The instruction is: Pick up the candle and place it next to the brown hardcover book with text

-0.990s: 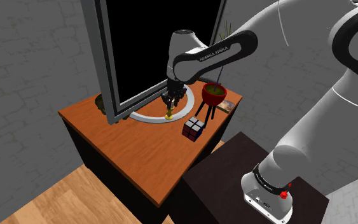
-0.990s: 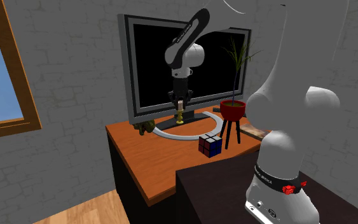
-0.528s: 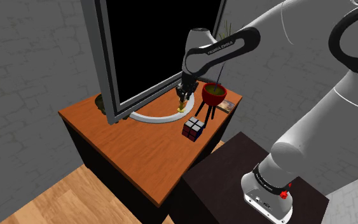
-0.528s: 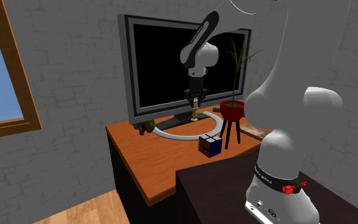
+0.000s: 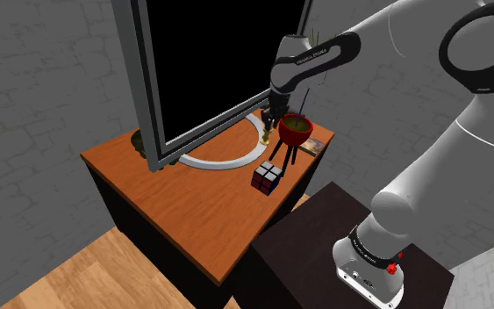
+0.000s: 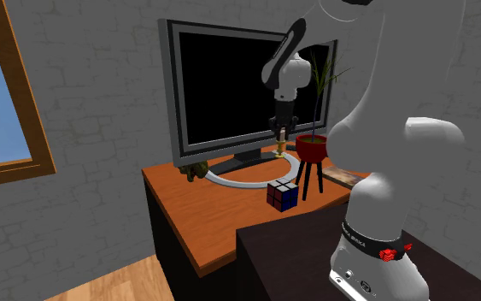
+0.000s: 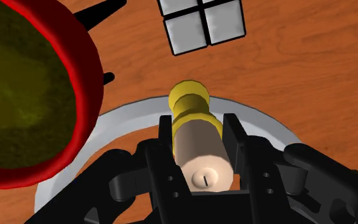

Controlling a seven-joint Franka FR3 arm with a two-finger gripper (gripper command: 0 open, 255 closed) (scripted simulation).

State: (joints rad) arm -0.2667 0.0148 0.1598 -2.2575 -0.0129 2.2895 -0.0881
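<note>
The candle (image 7: 196, 145), a cream stick in a yellow holder (image 7: 189, 102), is clasped between the jaws, which are closed on its cream body from both sides. It is held upright, wick end towards the hand and holder towards the counter (image 7: 298, 83). In the wrist view it is seen over the white curved base (image 7: 126, 121) of the monitor, and just beside the red pot (image 7: 37, 95). Whether the holder touches the base cannot be told.

In the shoulder view the candle (image 5: 268, 130) is found at the end of the arm (image 5: 315, 57), between the monitor (image 5: 218, 61) and the pot (image 5: 296, 130), which is carried on thin black legs. A book (image 5: 316, 145) is laid flat just beyond the pot, at the counter's far corner, apart from the candle. A cube (image 5: 268, 176) is set near the counter's edge, in front of the pot's legs.

In the second exterior view the candle (image 6: 280, 150) is seen in front of the monitor's (image 6: 221, 94) lower corner, close to the pot (image 6: 312, 145), with the cube (image 6: 283, 195) nearer the camera and the book (image 6: 345, 177) partly hidden behind the arm.
</note>
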